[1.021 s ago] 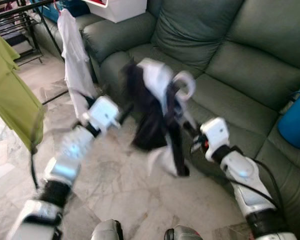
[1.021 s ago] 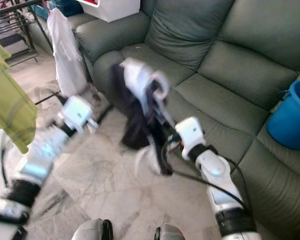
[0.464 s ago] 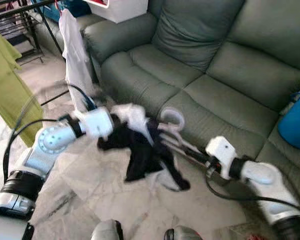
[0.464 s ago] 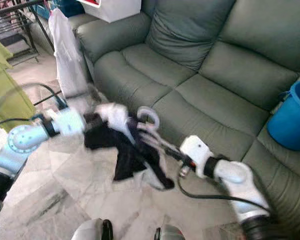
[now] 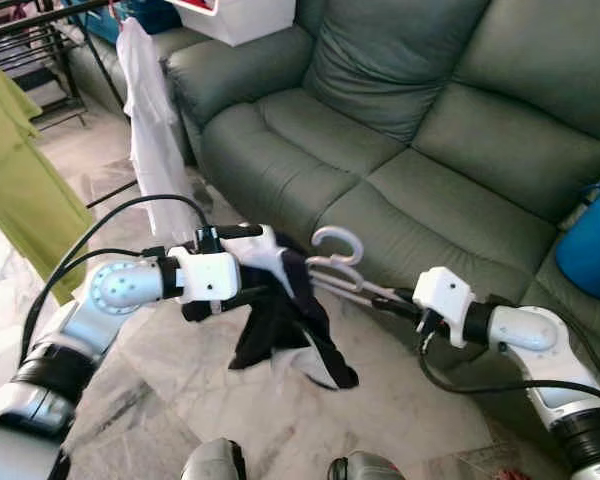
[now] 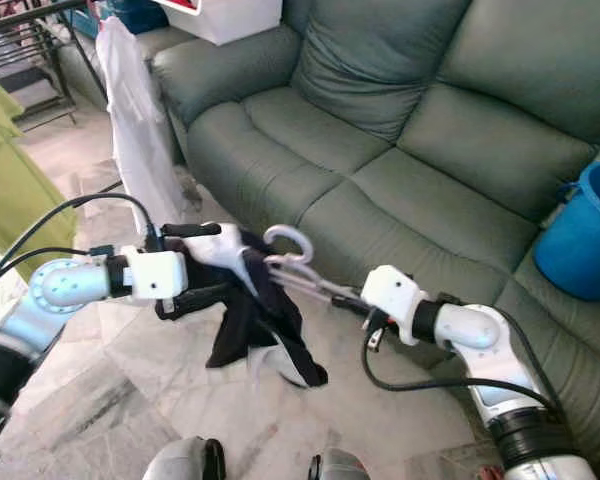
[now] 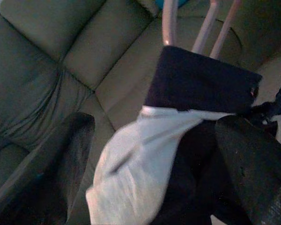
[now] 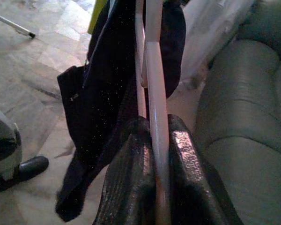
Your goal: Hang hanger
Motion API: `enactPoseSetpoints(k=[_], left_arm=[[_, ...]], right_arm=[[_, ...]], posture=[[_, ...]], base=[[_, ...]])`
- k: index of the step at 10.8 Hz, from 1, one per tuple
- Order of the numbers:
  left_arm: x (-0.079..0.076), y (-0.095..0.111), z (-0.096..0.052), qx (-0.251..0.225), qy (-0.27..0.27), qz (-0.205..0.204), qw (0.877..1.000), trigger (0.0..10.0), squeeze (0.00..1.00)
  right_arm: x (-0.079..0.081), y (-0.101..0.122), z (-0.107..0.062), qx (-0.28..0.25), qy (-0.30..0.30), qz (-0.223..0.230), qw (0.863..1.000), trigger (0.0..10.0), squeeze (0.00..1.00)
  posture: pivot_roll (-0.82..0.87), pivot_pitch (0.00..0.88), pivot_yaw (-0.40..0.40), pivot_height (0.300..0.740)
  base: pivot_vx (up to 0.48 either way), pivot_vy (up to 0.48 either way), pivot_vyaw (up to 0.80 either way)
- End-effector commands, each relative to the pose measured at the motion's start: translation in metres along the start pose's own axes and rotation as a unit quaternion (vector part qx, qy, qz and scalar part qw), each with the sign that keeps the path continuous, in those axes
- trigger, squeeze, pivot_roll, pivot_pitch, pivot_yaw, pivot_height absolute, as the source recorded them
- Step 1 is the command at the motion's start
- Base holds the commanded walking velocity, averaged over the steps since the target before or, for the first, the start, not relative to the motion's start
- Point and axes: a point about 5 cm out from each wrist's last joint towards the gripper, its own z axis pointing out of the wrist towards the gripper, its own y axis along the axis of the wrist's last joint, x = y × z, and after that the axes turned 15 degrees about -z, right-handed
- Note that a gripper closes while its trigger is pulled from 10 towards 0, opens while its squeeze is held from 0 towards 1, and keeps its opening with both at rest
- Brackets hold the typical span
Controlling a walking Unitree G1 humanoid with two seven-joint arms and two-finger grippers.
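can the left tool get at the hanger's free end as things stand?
Probably not directly: the left tool sits open around the dark garment, which drapes over that end of the hanger. The right tool grips the other end.

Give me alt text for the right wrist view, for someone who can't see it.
The right gripper has its jaws shut on a pale pink hanger, which runs away from the camera. A dark garment with some white in it hangs from the hanger over a marble tile floor, beside a grey-green sofa.
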Motion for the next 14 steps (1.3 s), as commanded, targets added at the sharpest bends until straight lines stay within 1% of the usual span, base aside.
enactPoseSetpoints(k=[1,3,4,5,7,8,10,12,14], left_arm=[[0.0,0.002,0.004,0.0,-0.013,0.012,1.0,10.0,0.0],[0.001,0.0,0.011,0.006,-0.019,0.019,1.0,10.0,0.0],[-0.002,-0.002,0.013,0.012,-0.033,0.023,0.999,4.5,0.0],[-0.004,-0.005,0.013,0.02,-0.047,0.025,0.998,0.0,0.0],[-0.002,-0.016,0.008,0.052,-0.061,0.035,0.996,0.0,0.0],[0.001,-0.023,0.002,0.083,-0.068,0.049,0.993,0.0,0.0],[0.007,-0.025,-0.003,0.099,-0.074,0.053,0.991,0.0,0.0],[0.007,-0.027,-0.005,0.113,-0.095,0.068,0.987,0.0,0.0],[0.007,-0.029,-0.004,0.118,-0.11,0.069,0.985,0.0,0.0]], right_arm=[[-0.005,0.01,0.002,-0.021,0.004,-0.025,0.999,10.0,0.0],[-0.001,0.017,0.005,-0.037,0.022,-0.029,0.999,10.0,0.0],[-0.001,0.019,0.006,-0.042,0.027,-0.036,0.998,10.0,0.0],[-0.001,0.022,0.007,-0.046,0.032,-0.043,0.997,10.0,0.0],[0.0,0.025,0.008,-0.05,0.044,-0.059,0.996,10.0,0.0],[0.001,0.025,0.007,-0.048,0.047,-0.061,0.996,10.0,0.0],[0.002,0.023,0.006,-0.044,0.053,-0.064,0.996,10.0,0.0],[0.002,0.021,0.006,-0.038,0.06,-0.071,0.995,10.0,0.0],[0.002,0.021,0.007,-0.038,0.062,-0.076,0.994,10.0,0.0]], posture=[[-0.07,0.066,-0.039,0.74],[-0.08,0.067,-0.037,0.74],[-0.08,0.068,-0.035,0.74],[-0.08,0.067,-0.035,0.74],[-0.08,0.069,-0.034,0.74],[-0.08,0.068,-0.035,0.74],[-0.08,0.068,-0.037,0.74],[-0.08,0.065,-0.039,0.74],[-0.08,0.064,-0.039,0.74]], base=[[0.0,0.0,0.0],[0.0,0.0,0.0],[0.0,0.0,0.0],[0.0,0.0,0.0],[0.0,0.0,0.0],[0.0,0.0,0.0],[0.0,0.0,0.0],[0.0,0.0,0.0],[0.0,0.0,0.0]])
